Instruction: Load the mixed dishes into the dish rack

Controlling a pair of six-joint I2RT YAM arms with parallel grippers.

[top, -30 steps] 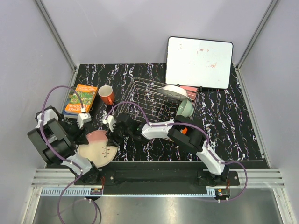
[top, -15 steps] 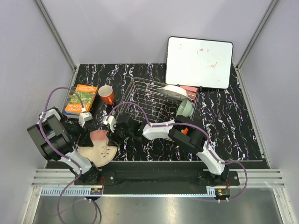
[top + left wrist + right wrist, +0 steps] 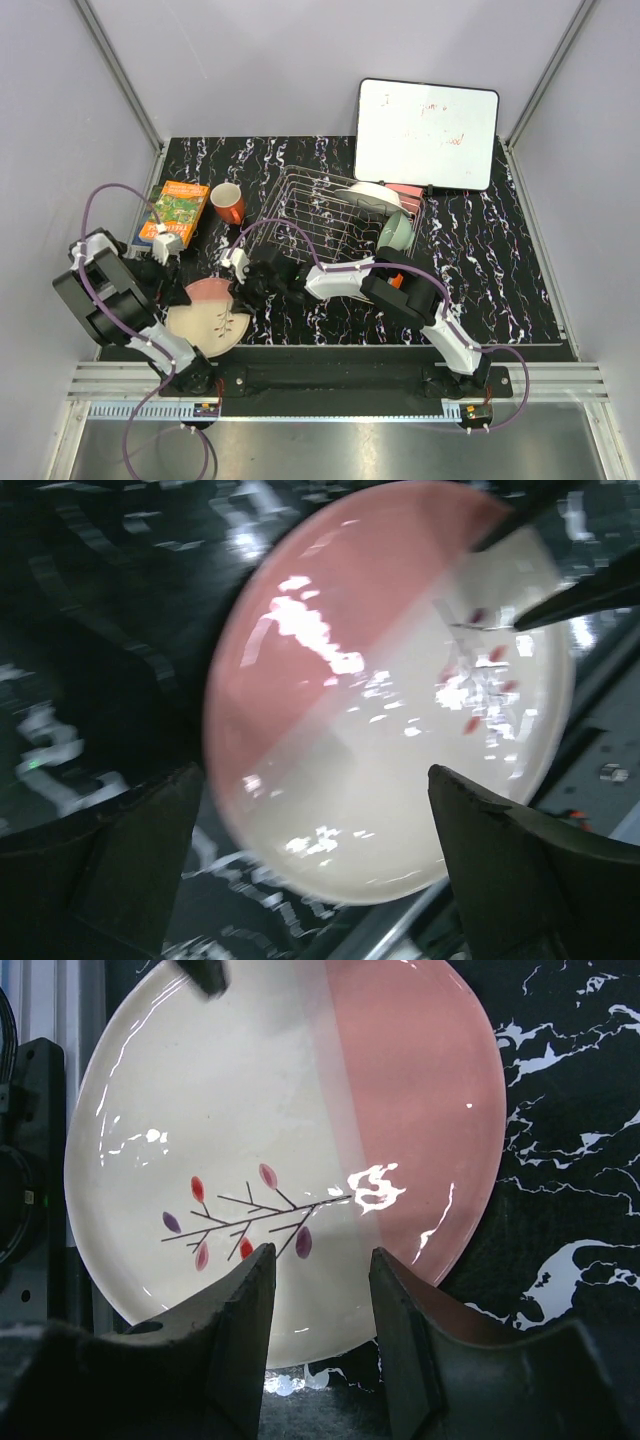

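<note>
- Plates loose on the desk: we count one, the pink-and-cream plate, near the front-left corner.
- One mug stands beside one dish rack.
- Two pincers: left pincer spread wide, empty; right pincer half-spread over the plate, gripping nothing.

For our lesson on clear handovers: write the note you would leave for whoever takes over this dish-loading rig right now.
Left gripper: open, holding nothing, near the book.
Right gripper: jaws apart over the rim of the twig plate, apparently not clamped.
The twig plate sits near the front edge of the table; the red mug stands left of the dish rack.
Done: pale green bowl and a white dish at the rack's right end.
To do: load plate and mug.
</note>
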